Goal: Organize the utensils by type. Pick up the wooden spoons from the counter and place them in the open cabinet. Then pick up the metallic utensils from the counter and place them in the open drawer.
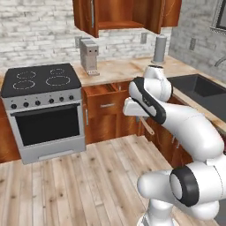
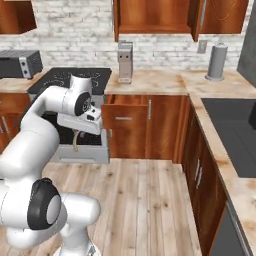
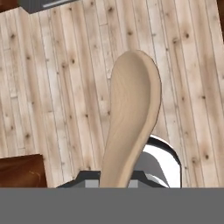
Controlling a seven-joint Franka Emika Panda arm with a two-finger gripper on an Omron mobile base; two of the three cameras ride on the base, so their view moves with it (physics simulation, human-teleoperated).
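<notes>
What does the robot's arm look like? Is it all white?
Not all white. The arm is made of smooth, rounded, glossy white shells, with dark black bands at the joints, like rings around its elbows. One big joint near the bottom has a round grey cap. The hand at the end is a white block with small dark finger parts. No cables show.

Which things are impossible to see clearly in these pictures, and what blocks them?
- Inside of the open drawer: left base view, too flat an angle.
- Open cabinet upper shelves: cut off by top edge.
- Pincer fingers: hand view, behind the wooden spoon.
- Spoon handle: left base view, mostly behind the hand.
- Remaining utensils on the counter: cannot tell.
</notes>
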